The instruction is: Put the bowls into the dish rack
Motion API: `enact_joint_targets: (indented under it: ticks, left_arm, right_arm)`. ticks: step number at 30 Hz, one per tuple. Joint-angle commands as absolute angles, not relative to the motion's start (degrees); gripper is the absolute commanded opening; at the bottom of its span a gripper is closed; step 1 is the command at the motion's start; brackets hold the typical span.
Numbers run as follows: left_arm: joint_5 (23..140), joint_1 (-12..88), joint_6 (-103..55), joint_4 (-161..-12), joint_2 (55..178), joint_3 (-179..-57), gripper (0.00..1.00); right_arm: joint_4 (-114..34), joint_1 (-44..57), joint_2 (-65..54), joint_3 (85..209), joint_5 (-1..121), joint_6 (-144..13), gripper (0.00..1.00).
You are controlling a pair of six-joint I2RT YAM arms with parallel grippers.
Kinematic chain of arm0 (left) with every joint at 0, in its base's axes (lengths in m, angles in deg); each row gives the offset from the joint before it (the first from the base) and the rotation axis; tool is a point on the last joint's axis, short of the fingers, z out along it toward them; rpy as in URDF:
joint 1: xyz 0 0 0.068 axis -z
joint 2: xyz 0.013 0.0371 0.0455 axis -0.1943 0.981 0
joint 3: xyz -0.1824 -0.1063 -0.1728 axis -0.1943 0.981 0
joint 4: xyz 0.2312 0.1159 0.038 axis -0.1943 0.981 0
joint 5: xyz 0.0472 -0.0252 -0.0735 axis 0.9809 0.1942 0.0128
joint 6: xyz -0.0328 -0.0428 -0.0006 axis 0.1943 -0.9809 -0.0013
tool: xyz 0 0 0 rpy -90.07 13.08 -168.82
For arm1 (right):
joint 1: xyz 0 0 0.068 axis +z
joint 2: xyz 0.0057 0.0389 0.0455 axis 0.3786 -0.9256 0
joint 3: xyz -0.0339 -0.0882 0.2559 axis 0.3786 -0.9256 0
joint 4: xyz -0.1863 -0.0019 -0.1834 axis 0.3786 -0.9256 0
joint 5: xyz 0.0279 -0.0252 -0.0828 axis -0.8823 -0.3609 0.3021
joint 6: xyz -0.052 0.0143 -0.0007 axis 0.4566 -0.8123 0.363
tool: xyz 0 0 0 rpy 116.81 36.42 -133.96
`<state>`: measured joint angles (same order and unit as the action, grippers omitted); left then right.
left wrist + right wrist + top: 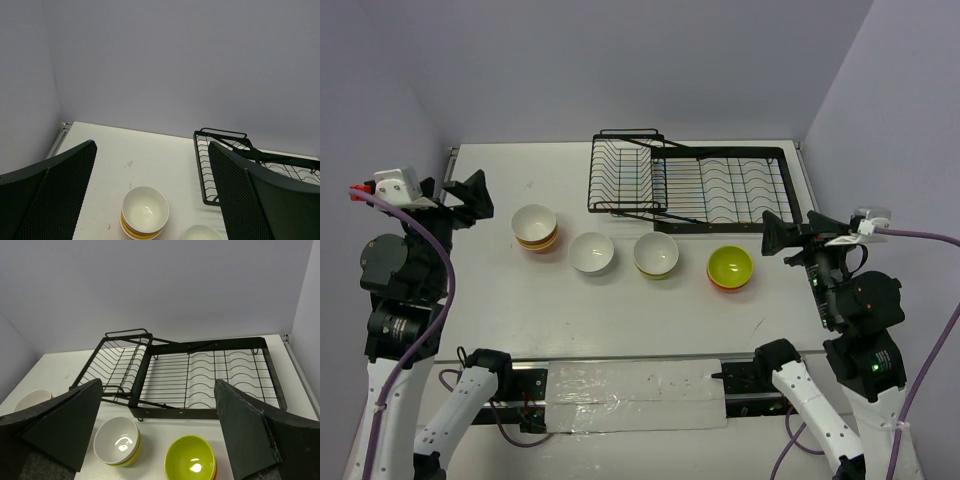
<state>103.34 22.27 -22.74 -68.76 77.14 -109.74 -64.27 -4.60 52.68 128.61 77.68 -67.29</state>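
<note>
Bowls, small, round and glossy, are set at four spots in a row on the white bench (500,310), each apart from the next: a white bowl stacked on orange and yellow ones (535,228), a plain white bowl (592,253), a white bowl stacked in a yellow-green one (656,255), and a lime-green bowl stacked in an orange one (730,268); the black wire dish rack (730,151) is seen just beyond them; the left fingers (60,190) and the right fingers (65,425) are spread wide, with nothing grasped.

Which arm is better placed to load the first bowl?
Probably the right: the open right gripper hangs near the green bowl, close to the rack. The left gripper sits farther off.
</note>
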Motion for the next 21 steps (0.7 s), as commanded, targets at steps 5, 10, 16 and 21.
enact_joint_targets:
  ticks: [5,10,16,21]
  left_arm:
    - [104.8,22.5,-23.9,-70.0,77.5,-108.0,0.99]
    - [104.7,22.5,-24.6,-69.4,78.6,-107.5,0.99]
    - [104.3,22.5,-25.1,-70.1,78.5,-105.8,0.99]
    - [105.2,22.5,-24.3,-69.9,77.9,-104.2,0.99]
  right_arm:
    - [-65.4,-4.2,49.7,127.4,76.2,-75.1,1.00]
    - [-66.5,-4.2,45.1,125.0,71.6,-82.6,1.00]
    - [-75.2,-3.9,32.9,127.0,73.4,-92.5,1.00]
    - [-78.0,-2.9,26.7,125.8,72.8,-99.3,1.00]
